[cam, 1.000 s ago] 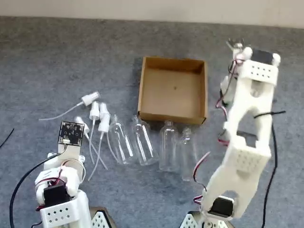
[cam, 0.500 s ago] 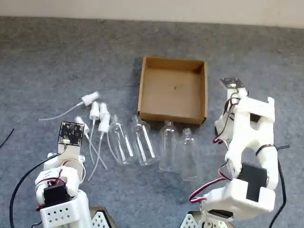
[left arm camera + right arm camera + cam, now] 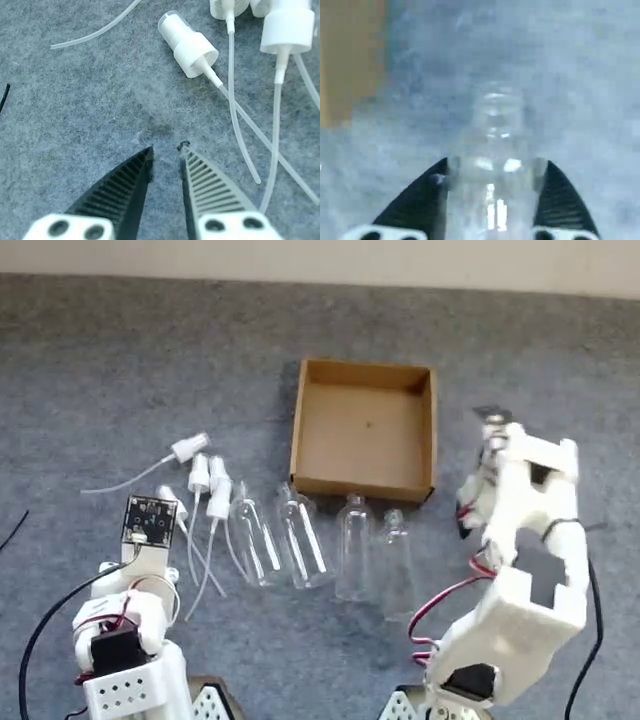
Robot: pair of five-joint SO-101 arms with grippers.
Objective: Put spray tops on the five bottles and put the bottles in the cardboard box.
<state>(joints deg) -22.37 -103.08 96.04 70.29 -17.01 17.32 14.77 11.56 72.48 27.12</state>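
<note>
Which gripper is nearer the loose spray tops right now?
Left. The left gripper sits just short of the spray tops; the right gripper, closing on a bottle, is far off beside the cardboard box.

Our left arm [image 3: 128, 635] sits folded low at the near-left edge of the tabletop [image 3: 120, 360], wrist pitched down, with the left gripper [image 3: 166, 146] pointing at the surface and its two jaws just a narrow gap apart. Our right arm [image 3: 525, 560] is raised on the near-right side and bent at the elbow, forearm running away from its base, wrist tipped downward. The right gripper [image 3: 494, 161] has one jaw on either side of a clear bottle [image 3: 494, 112], both closing in on it.
</note>
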